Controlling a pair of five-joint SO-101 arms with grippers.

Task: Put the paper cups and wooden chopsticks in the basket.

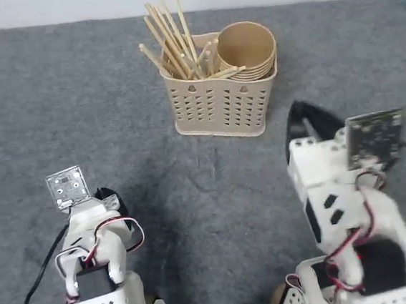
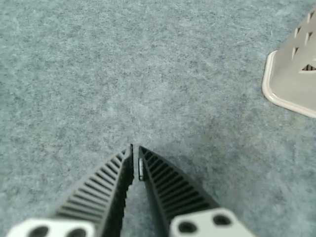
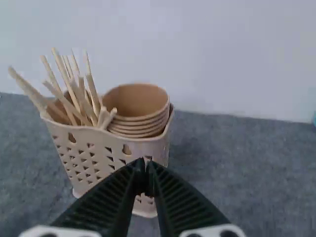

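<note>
Grey felt (image 1: 54,101) covers the table, and toward its far edge stands the beige perforated plastic basket (image 1: 220,111), upright. One side of it holds a nested stack of brown paper cups (image 1: 247,47), mouths up, so that several share one slot. The other side takes the bundle of pale wooden chopsticks (image 1: 174,40). These lean and fan out above the rim, being taller than the walls and propped against them and the cups. The left gripper (image 2: 134,153) sits low over bare felt, well apart from the basket, its black ribbed jaws brought together at the tips with nothing between them. The right gripper (image 3: 144,165) is held higher, facing the basket's front wall, its jaws likewise pressed together and empty. With both kinds of item inside, the task looks complete, which would explain why the left arm sits back near its base.
</note>
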